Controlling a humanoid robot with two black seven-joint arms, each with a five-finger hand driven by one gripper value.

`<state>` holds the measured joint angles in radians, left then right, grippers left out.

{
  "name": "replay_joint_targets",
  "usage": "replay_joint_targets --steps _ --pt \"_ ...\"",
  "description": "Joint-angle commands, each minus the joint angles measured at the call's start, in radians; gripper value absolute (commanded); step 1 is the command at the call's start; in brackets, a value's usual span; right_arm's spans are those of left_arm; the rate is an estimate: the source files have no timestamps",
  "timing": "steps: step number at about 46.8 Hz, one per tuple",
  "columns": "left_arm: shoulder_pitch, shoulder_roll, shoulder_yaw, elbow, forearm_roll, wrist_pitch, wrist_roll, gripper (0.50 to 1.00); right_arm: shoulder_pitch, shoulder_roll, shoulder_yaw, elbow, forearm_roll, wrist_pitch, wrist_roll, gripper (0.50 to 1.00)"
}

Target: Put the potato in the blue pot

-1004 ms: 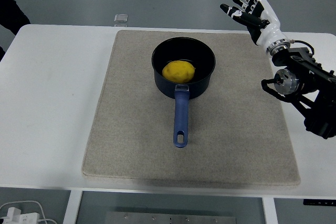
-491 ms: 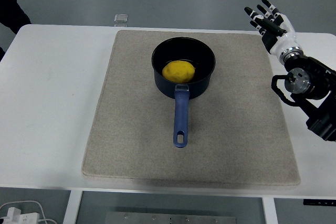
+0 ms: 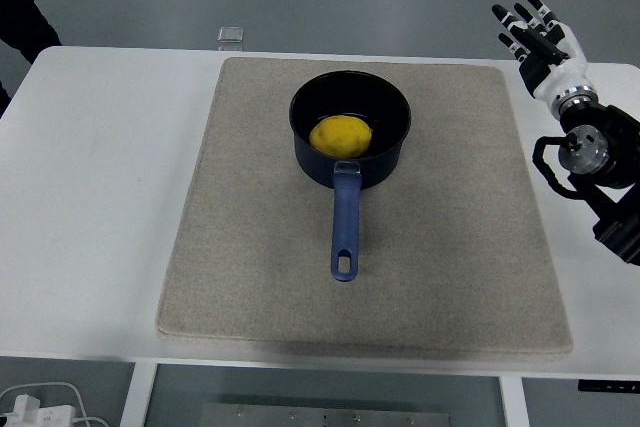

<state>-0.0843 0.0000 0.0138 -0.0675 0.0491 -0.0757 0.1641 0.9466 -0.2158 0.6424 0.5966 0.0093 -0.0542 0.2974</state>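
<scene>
A yellow potato (image 3: pixel 340 134) lies inside the dark blue pot (image 3: pixel 392 107), which stands on the grey mat (image 3: pixel 450 247) a little back of centre. The pot's blue handle (image 3: pixel 344 227) points toward the near edge. My right hand (image 3: pixel 538 39) is raised at the far right, beyond the mat's back right corner, well apart from the pot. Its fingers are spread and hold nothing. My left arm is out of view.
The white table (image 3: pixel 100 197) carries the mat. A small clear object (image 3: pixel 231 37) sits at the table's back edge. A person's dark sleeve (image 3: pixel 18 17) shows at the top left. White cables (image 3: pixel 40 405) lie below the table's near left.
My right hand has moved right and slightly back, away from the pot, keeping its fingers spread. The pot and the potato have not moved.
</scene>
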Motion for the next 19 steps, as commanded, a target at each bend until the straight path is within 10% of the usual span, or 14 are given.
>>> replay_joint_targets --steps 1,19 --pt "0.0 0.0 0.0 0.0 0.0 -0.001 0.0 0.996 -0.002 0.004 0.029 0.0 0.0 0.002 0.0 0.928" --pt "0.0 0.0 0.0 0.0 0.0 0.001 0.0 0.996 -0.003 0.006 0.057 -0.023 -0.002 0.002 0.002 0.928"
